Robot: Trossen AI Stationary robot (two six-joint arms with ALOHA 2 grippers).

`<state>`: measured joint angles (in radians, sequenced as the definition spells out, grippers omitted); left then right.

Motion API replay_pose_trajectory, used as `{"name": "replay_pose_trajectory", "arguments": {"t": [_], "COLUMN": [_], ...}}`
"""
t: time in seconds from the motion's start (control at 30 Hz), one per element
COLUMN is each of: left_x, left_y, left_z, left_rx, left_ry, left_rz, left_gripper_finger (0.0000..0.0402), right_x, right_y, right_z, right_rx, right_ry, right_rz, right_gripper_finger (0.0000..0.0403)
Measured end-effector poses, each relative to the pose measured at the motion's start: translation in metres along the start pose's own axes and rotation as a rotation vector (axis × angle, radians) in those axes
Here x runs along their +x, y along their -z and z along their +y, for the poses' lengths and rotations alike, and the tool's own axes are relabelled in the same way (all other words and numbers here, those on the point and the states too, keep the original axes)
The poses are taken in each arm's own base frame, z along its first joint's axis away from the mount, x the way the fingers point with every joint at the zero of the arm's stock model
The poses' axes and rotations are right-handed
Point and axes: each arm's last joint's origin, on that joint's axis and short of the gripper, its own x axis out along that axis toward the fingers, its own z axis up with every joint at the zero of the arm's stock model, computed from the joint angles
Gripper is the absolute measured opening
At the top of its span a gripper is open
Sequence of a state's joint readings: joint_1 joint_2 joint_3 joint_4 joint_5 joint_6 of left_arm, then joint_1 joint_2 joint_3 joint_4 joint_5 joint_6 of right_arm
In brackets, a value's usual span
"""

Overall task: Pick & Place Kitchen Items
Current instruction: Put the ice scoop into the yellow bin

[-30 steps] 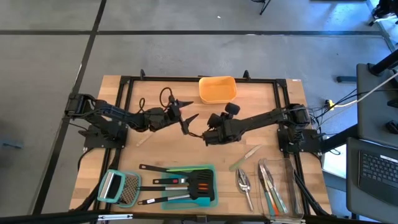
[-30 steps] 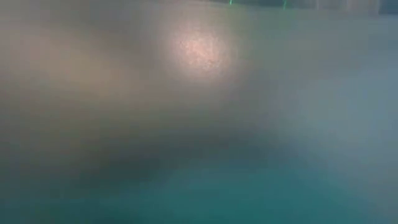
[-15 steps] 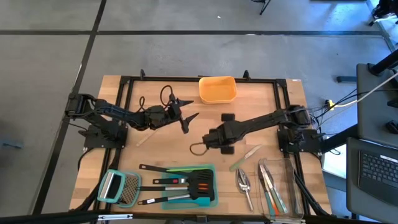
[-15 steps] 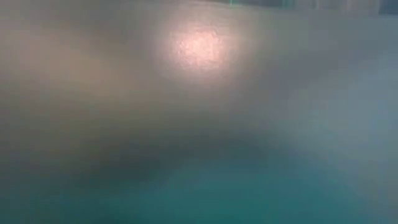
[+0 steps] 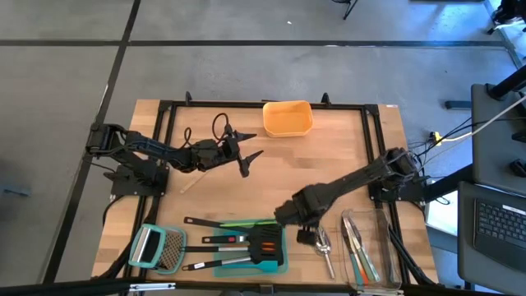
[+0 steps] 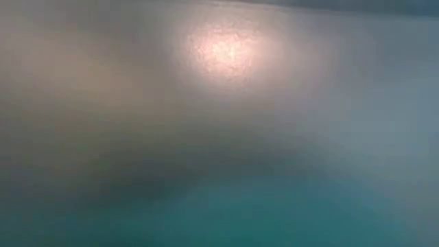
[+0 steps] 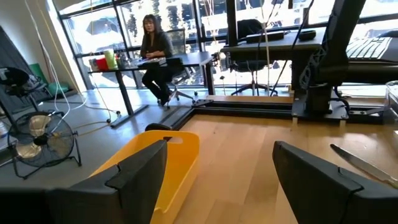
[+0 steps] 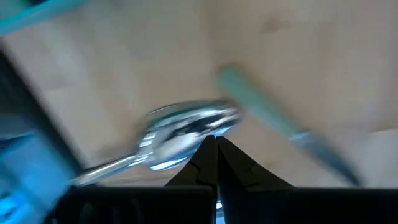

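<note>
Silver scoop [image 5: 322, 239]: lies on the table [image 5: 214, 197] near its front edge, just beside the clear container [image 5: 370, 247]; its bowl shows close under the right wrist camera [image 8: 186, 130].
Right claw [image 5: 306, 236]: fingers pressed together, holding nothing, low over the scoop's bowl.
Green spatula [image 5: 246, 222]: lies along the teal tray [image 5: 283, 265]'s back rim.
Black turners [image 5: 265, 245]: rest on the teal tray.
Grater [image 5: 160, 247]: front left corner.
Left claw [image 5: 244, 156]: spread wide, empty, hovers mid-table near the orange container [image 5: 288, 117].
</note>
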<state>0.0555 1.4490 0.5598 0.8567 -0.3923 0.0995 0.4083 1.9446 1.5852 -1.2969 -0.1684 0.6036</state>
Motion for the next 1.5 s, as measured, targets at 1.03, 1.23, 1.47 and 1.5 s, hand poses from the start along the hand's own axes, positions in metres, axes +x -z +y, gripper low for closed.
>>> {"name": "replay_pose_trajectory", "arguments": {"t": [1.03,1.23,1.47,1.5], "left_x": [-0.009,-0.011,-0.011,-0.011], "left_y": [-0.002,-0.003,-0.004,-0.004], "left_z": [-0.025,-0.029,-0.028,-0.028], "left_rx": [-0.097,-0.093,-0.078,-0.075], "left_ry": [0.231,0.246,0.242,0.24], "left_rz": [-0.011,-0.015,-0.023,-0.023], "left_gripper_finger": [0.029,0.029,0.029,0.029], "right_x": [0.039,0.067,0.084,0.085], "right_y": [0.055,0.055,0.053,0.053], "right_z": [0.103,0.112,0.112,0.111], "right_rx": [0.558,0.598,0.575,0.573], "right_ry": [-0.214,-0.152,-0.102,-0.091], "right_rz": [0.151,0.227,0.253,0.257], "right_gripper_finger": [0.0187,0.0213,0.0215,0.0215]}}
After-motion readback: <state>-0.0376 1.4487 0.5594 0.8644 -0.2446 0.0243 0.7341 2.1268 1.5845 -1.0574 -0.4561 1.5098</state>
